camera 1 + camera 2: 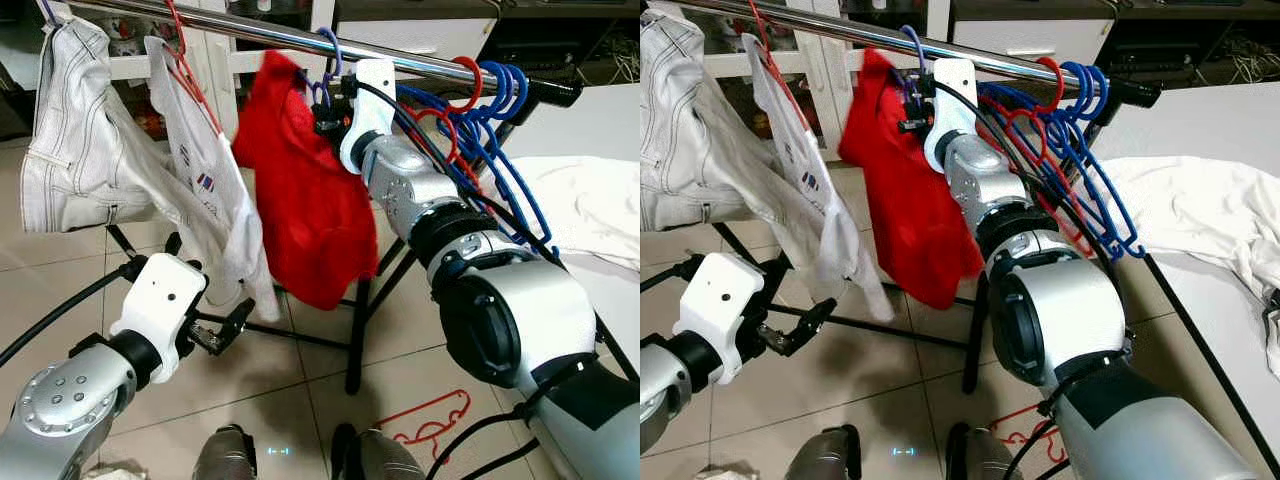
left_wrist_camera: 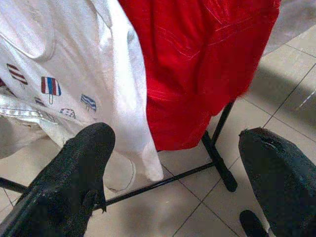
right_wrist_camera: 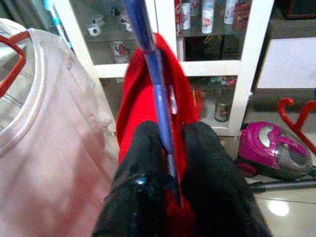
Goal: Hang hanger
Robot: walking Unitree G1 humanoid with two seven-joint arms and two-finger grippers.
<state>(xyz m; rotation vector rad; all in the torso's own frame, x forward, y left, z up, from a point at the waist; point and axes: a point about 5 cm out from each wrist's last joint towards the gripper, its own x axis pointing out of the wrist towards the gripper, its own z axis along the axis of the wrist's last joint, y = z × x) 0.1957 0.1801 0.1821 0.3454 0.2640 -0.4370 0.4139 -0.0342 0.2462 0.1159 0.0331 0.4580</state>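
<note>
- The right gripper is pinching the blue hanger carrying the red garment, its hook over the rail at twelve o'clock.
- Hanging looks nearly finished; next, release and withdraw.
- The left gripper is gaping wide, idle, at seven o'clock.

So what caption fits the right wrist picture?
Right hand pinching the blue hanger that carries the red garment.
</note>
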